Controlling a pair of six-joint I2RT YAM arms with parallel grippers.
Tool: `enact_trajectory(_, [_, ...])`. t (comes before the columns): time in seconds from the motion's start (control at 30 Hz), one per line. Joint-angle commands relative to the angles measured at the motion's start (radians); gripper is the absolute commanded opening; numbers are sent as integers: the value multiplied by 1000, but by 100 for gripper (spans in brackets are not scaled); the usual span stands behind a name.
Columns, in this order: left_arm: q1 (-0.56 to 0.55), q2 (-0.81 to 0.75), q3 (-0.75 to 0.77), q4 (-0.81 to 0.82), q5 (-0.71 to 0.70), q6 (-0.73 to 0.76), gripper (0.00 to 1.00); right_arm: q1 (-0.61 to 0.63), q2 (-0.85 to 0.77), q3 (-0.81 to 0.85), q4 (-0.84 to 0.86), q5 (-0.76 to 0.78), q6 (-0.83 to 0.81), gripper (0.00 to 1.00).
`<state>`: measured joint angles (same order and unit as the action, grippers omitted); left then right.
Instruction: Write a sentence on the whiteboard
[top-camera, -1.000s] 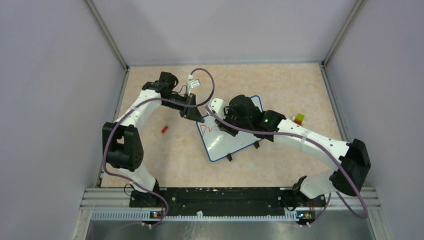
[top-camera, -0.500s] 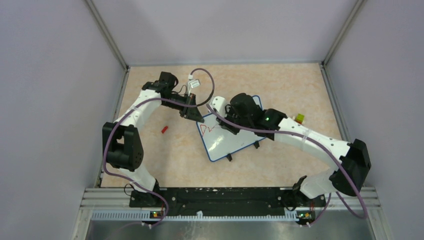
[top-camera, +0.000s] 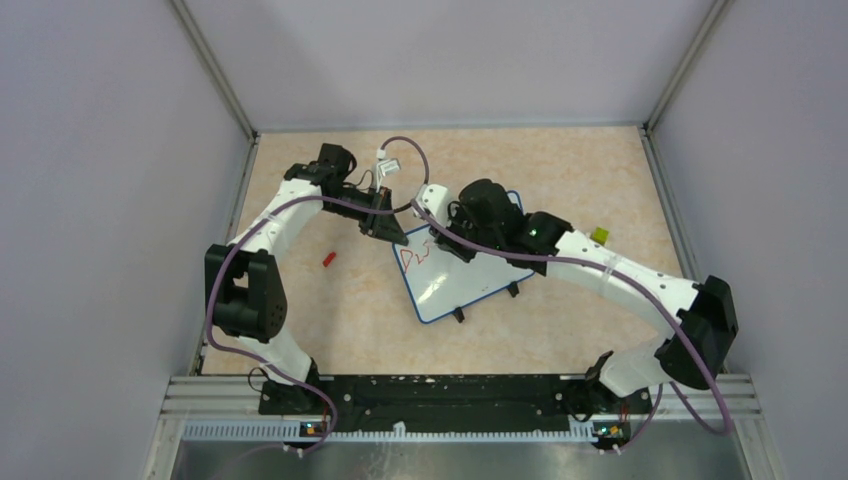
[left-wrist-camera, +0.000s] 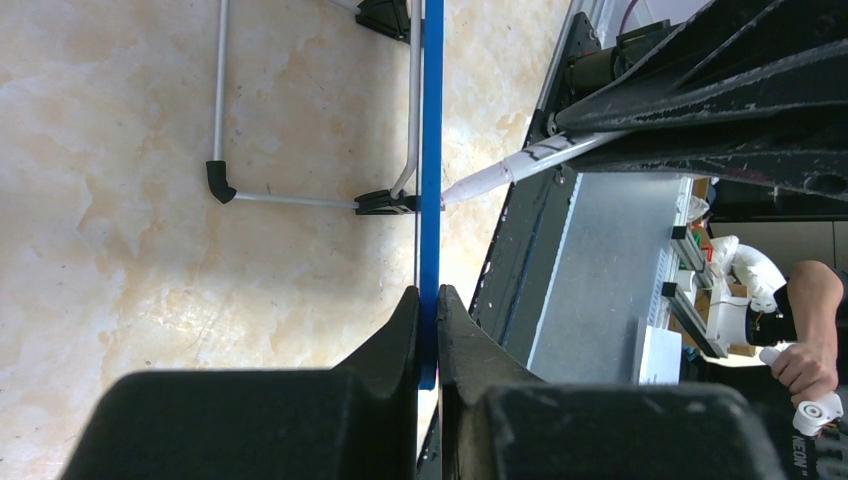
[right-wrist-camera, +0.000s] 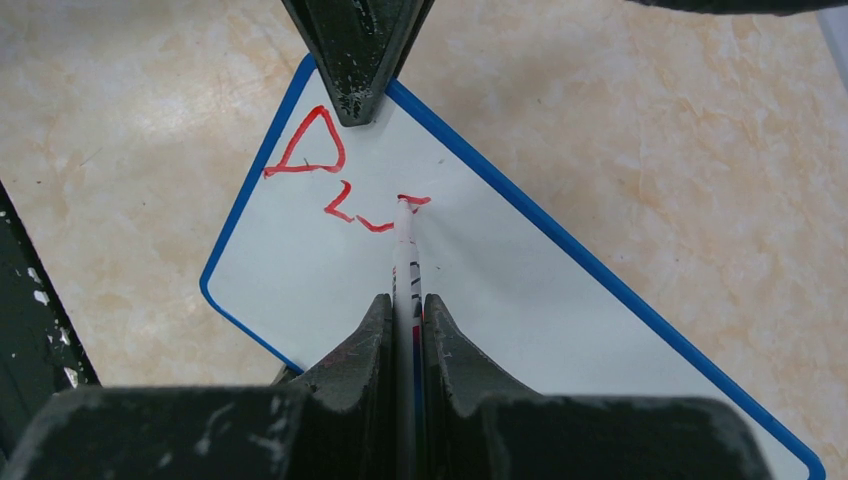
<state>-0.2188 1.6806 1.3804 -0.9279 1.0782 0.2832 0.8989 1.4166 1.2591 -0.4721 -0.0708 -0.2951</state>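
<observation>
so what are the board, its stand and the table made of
Board: smooth glossy white face, likely coated plastic or melamine, in a blue rim that looks plastic. Stand: thin silvery rod, probably metal wire, with black plastic or rubber tips. Table: beige marble-patterned top, more likely printed laminate than stone; cannot confirm.

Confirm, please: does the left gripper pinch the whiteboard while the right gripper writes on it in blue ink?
The ink is red, not blue (right wrist view); the left gripper pinches the whiteboard while the right gripper writes with a marker.
</observation>
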Motion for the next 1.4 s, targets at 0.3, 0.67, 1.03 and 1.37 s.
enact_trajectory(0.3, [-11,-9,1,-3,18,-7,0,32,-2,-45,15,-4,-7,0])
enact_trajectory(0.67, [-11,-10,-2,-2,17,-8,0,11,-41,-77,5,27,-10,0])
enact_trajectory(1.03, [-11,-14,-4,-4,21,-4,0,-18,-57,2,-16,18,-4,0])
enact_trajectory(1.37, [-11,-10,-2,-4,24,-2,0,-32,-29,2,15,49,2,0])
